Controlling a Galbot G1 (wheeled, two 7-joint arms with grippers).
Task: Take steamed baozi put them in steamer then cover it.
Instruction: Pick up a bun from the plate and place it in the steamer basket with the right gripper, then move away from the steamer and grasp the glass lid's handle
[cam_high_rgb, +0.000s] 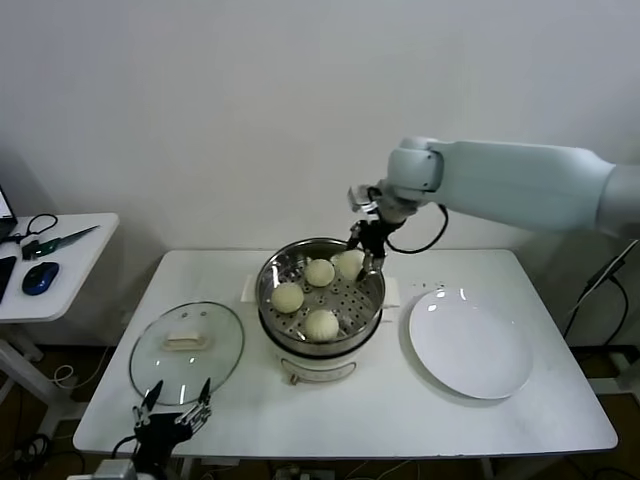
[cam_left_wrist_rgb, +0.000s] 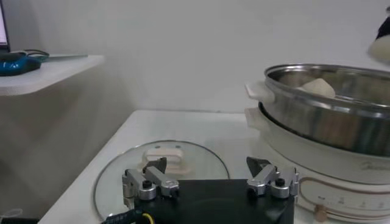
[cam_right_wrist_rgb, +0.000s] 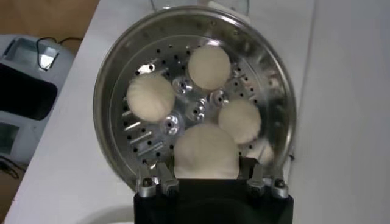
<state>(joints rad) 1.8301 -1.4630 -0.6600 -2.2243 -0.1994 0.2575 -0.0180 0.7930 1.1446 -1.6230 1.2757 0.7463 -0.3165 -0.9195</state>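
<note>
White table (cam_high_rgb: 300, 410); right pincer (cam_right_wrist_rgb: 209, 175) clasps baozi (cam_right_wrist_rgb: 206, 152) above steamer (cam_right_wrist_rgb: 122, 67).

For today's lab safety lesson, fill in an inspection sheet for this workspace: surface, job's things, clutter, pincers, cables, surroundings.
Surface: white rectangular table.
Job's things: three pale round dough buns lie in the shiny steel steamer pot; a fourth bun is in the right pincer over the tray; round clear glass lid lies flat on the table.
Clutter: empty flat white round plate.
Pincers: left pincer open, near the lid; right pincer shut on the fourth bun.
Cables: black cable loops at the right wrist.
Surroundings: white side desk with blue mouse.
</note>
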